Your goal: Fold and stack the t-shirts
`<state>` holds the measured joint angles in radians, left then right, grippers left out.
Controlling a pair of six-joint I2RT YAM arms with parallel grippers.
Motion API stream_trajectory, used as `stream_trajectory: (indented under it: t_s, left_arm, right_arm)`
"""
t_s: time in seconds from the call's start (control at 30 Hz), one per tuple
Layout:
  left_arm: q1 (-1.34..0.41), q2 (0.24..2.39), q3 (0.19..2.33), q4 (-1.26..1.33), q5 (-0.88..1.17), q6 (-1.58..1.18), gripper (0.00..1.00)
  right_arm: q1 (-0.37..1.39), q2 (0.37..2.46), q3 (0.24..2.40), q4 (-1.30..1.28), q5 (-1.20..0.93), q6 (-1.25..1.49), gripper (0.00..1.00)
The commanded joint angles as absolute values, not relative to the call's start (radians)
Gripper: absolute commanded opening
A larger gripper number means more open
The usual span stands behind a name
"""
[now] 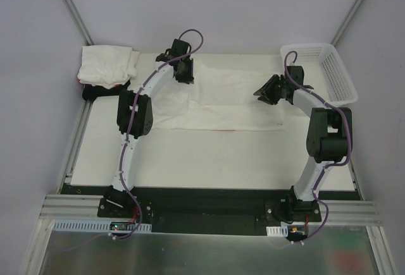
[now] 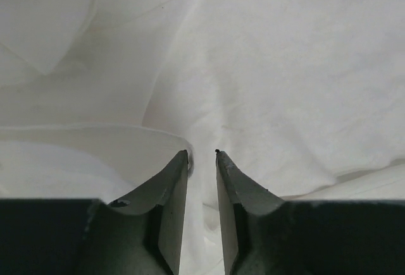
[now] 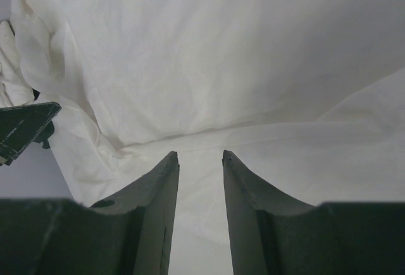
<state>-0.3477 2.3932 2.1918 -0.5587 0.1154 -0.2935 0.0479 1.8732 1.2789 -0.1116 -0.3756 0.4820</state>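
A white t-shirt [image 1: 221,101] lies spread across the back middle of the table, its upper part folded over. My left gripper [image 1: 185,73] is at the shirt's upper left edge. In the left wrist view its jaws stand narrowly apart [image 2: 202,155] with nothing between them. My right gripper [image 1: 267,91] is at the shirt's right end. In the right wrist view its jaws [image 3: 200,155] are apart and rest just above the flat cloth [image 3: 221,54]. A stack of folded white shirts [image 1: 107,65] sits at the back left, with red and black cloth [image 1: 95,90] under it.
A white plastic mesh basket [image 1: 329,66] stands at the back right, close behind the right arm. The left gripper's finger [image 3: 22,129] shows at the left edge of the right wrist view. Grey walls close off the back and sides.
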Motion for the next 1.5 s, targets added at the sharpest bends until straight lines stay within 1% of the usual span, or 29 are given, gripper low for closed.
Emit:
stream_trajectory:
  t_s: [0.0,0.03,0.07,0.1,0.17,0.23,0.47,0.53,0.73,0.83,0.9,0.93,0.97,1.03,1.07,1.17,1.3,1.47]
  left_arm:
    - [-0.357,2.427,2.233,-0.560,0.161,-0.296,0.33]
    - [-0.357,2.428,2.232,-0.561,0.164,-0.296,0.40]
    - [-0.359,2.425,2.223,-0.561,0.164,-0.295,0.61]
    - [-0.359,2.422,2.217,-0.561,0.158,-0.293,0.68]
    - [-0.359,2.407,2.200,-0.560,0.152,-0.282,0.79]
    - [-0.357,2.390,2.189,-0.561,0.134,-0.269,0.82]
    - [-0.357,2.251,2.164,-0.568,0.088,-0.221,0.83]
    - [-0.357,2.195,2.155,-0.586,0.068,-0.207,0.85]
    - [-0.357,2.030,2.076,-0.620,0.006,-0.184,0.85]
    - [-0.357,1.923,1.958,-0.623,-0.069,-0.236,0.84]
    - [-0.360,1.866,1.815,-0.621,-0.124,-0.288,0.81]
    - [-0.362,1.814,1.760,-0.612,-0.141,-0.345,0.81]
    - [-0.365,1.790,1.653,-0.603,-0.168,-0.371,0.81]
    - [-0.368,1.731,1.550,-0.583,-0.248,-0.443,0.80]
    - [-0.368,1.714,1.463,-0.569,-0.271,-0.465,0.80]
    - [-0.367,1.663,1.338,-0.542,-0.382,-0.558,0.80]
    - [-0.360,1.643,1.272,-0.522,-0.437,-0.691,0.80]
    - [-0.357,1.695,1.288,-0.500,-0.417,-0.762,0.79]
  right_arm:
    - [0.035,1.816,1.284,-0.091,-0.390,0.488,0.37]
    - [0.034,1.813,1.282,-0.091,-0.393,0.488,0.37]
    - [0.034,1.807,1.281,-0.091,-0.390,0.488,0.37]
    - [0.032,1.804,1.279,-0.091,-0.391,0.486,0.37]
    - [0.032,1.796,1.278,-0.091,-0.388,0.486,0.37]
    - [0.032,1.795,1.278,-0.086,-0.396,0.486,0.37]
    - [0.041,1.790,1.275,-0.086,-0.403,0.488,0.37]
    - [0.046,1.783,1.272,-0.086,-0.400,0.486,0.37]
    - [0.069,1.769,1.278,-0.086,-0.406,0.491,0.37]
    - [0.077,1.764,1.273,-0.084,-0.408,0.495,0.37]
    - [0.080,1.755,1.266,-0.078,-0.407,0.499,0.37]
    - [0.081,1.752,1.262,-0.072,-0.407,0.499,0.37]
    - [0.081,1.752,1.262,-0.071,-0.408,0.500,0.37]
    - [0.081,1.753,1.258,-0.066,-0.413,0.503,0.37]
    - [0.083,1.755,1.258,-0.064,-0.413,0.505,0.37]
    - [0.083,1.755,1.250,-0.055,-0.417,0.508,0.37]
    - [0.081,1.744,1.238,-0.052,-0.416,0.509,0.37]
    - [0.075,1.721,1.224,-0.048,-0.408,0.509,0.37]
